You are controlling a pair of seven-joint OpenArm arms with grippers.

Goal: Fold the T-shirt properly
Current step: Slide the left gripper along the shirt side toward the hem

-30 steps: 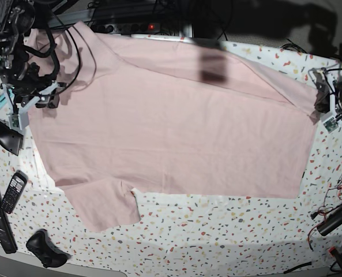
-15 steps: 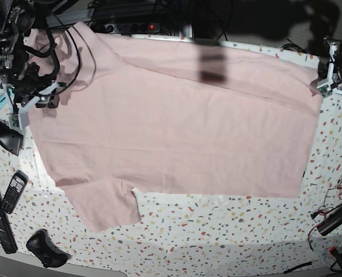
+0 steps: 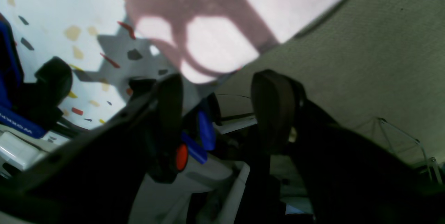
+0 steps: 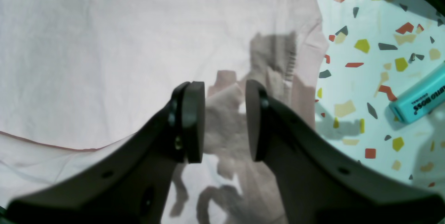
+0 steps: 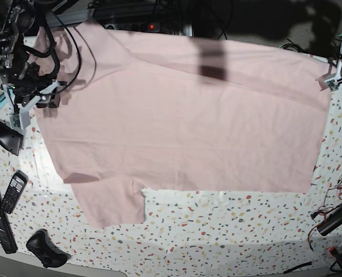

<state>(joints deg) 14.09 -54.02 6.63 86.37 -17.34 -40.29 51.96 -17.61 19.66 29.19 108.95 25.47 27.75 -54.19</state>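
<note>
Near sleeve: the lower short sleeve lies flat on the white terrazzo-speckled surface (image 5: 217, 225), nearest the base camera; it needs no tugging.

Shirt: the large pale pink short-sleeved cotton T-shirt (image 5: 182, 121) is spread across the middle of the surface, plain side up, collar end toward the right gripper and hem end toward the left gripper.

Clutter: a black keypad handset (image 5: 12, 191) and a teal marker pen (image 4: 419, 96) lie just beside the collar end; my advice is to keep dragged cloth off them.

Right gripper: the black right gripper (image 4: 224, 121) hangs high over the cloth near its edge, jaws apart with nothing between them. The pads do not touch the cloth. Judged best: go down and close fully on the cloth before any pull, taking both layers.

Left gripper: the black left gripper (image 3: 222, 113) sits at the far hem corner by the surface's edge, jaws apart and nothing between them, the pink cloth lying just beyond the tips.

Step in hand: probably stretching the shirt flat before the first fold. Pull both ends evenly and low, so the far edge stays straight and off the edge.
</note>
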